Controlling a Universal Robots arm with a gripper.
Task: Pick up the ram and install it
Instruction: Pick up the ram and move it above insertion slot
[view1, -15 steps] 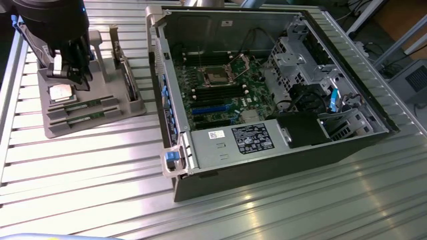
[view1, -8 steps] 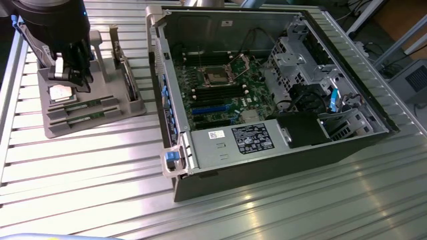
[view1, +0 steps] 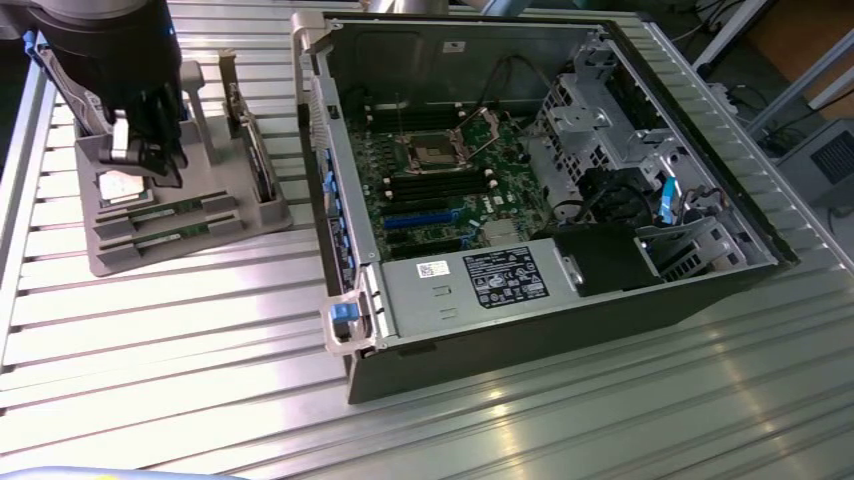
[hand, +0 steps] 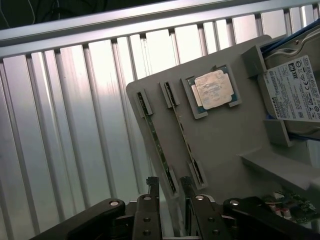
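Observation:
Two rams, thin green sticks, stand on edge in slots of a grey holder tray (view1: 200, 245) at the exterior view's left: one ram (view1: 171, 209) (hand: 157, 145) and a second ram (view1: 174, 234) (hand: 187, 145) beside it. My gripper (view1: 144, 165) (hand: 169, 186) hangs just above the tray, open and holding nothing. In the wrist view its fingertips (hand: 152, 186) sit on either side of the end of the first stick. The open computer case (view1: 534, 330) lies to the exterior view's right, with black memory slots (view1: 430, 188) on its motherboard.
A square silver CPU (hand: 214, 89) (view1: 120, 188) lies in the tray beside the sticks. A grey hard drive (hand: 295, 90) with a white label stands at the tray's far side. The slatted metal table (view1: 160, 340) extends around the tray and the case.

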